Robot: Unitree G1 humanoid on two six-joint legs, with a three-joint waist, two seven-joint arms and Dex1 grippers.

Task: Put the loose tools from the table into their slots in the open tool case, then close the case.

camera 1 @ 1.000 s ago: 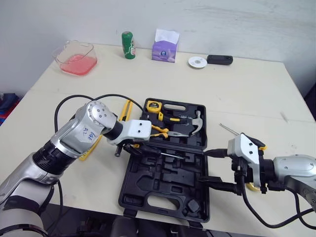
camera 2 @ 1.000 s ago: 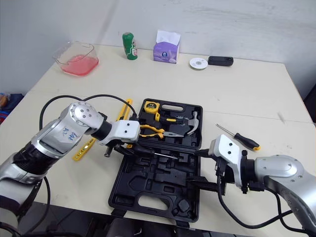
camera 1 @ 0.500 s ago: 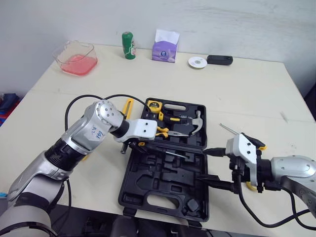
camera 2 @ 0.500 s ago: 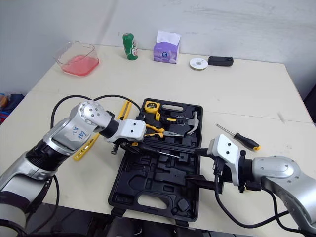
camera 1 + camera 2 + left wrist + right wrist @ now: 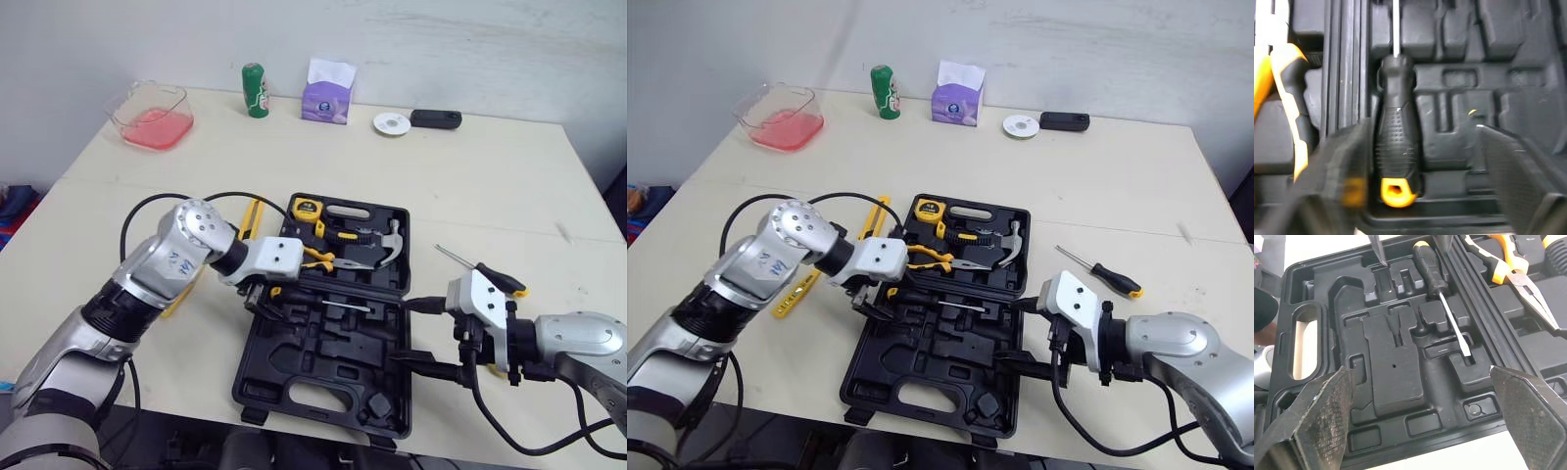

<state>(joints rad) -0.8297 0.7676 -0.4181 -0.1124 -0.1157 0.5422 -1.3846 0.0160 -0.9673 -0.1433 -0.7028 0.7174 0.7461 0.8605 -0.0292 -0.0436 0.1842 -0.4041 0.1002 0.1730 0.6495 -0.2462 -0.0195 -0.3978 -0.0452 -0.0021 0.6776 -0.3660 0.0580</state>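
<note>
Left wrist view: left gripper [image 5: 1416,131] is spread wide astride a black-handled, yellow-capped screwdriver [image 5: 1396,142].
Screwdriver: is laid in a slot of the open black plastic tool case [image 5: 333,354].
Right gripper [image 5: 418,333]: is held wide at the case's right edge.

Place: plain test room, lab-like
Wall [image 5: 470,39]: bare, white
Worktop [image 5: 490,176]: pale, carrying a tissue box [image 5: 327,93], green can [image 5: 254,90], clear plastic tub [image 5: 149,116]

Two screwdrivers [image 5: 960,306] [image 5: 1114,279]; one case [image 5: 921,367]; one hammer [image 5: 1011,240]; one pliers [image 5: 940,260]; one tape measure [image 5: 926,209]; one can [image 5: 882,91].
</note>
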